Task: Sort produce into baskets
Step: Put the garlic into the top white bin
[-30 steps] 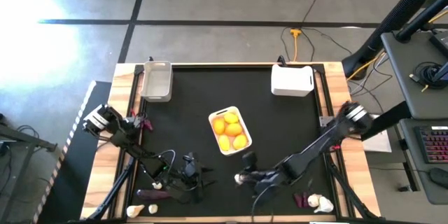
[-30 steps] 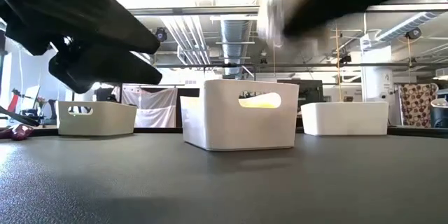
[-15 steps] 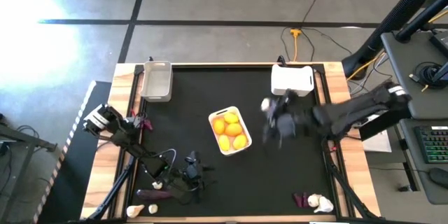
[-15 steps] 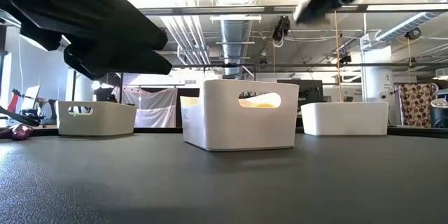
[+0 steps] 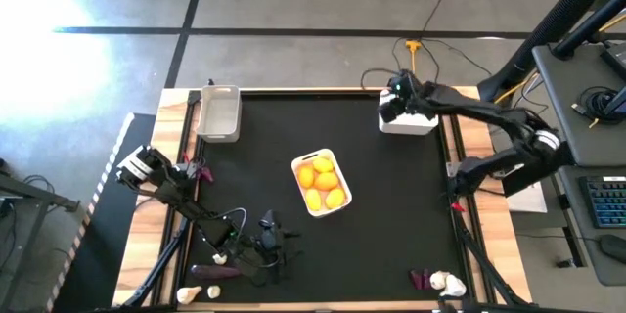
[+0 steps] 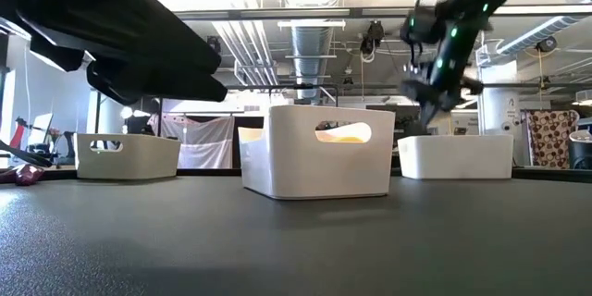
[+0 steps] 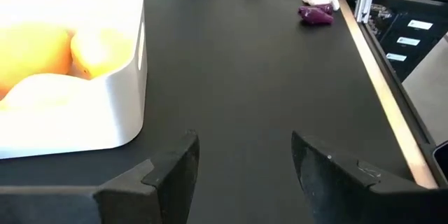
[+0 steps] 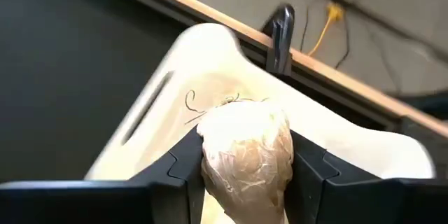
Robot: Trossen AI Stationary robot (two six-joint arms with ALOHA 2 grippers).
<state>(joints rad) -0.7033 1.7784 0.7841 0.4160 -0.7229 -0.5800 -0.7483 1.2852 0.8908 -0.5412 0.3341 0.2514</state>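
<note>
Right gripper, clamped on a garlic bulb, hangs over the white basket at the table's one o'clock; left gripper waits, fingers apart.

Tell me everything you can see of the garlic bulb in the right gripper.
The garlic bulb is off-white with a papery, crinkled, faintly brownish skin, rounded and a little taller than wide. It is clamped between the right gripper's two dark fingers, which press its two sides. It hangs in the air over the open white basket at the table's far right corner, touching nothing but the fingers. Its underside is out of view.
</note>
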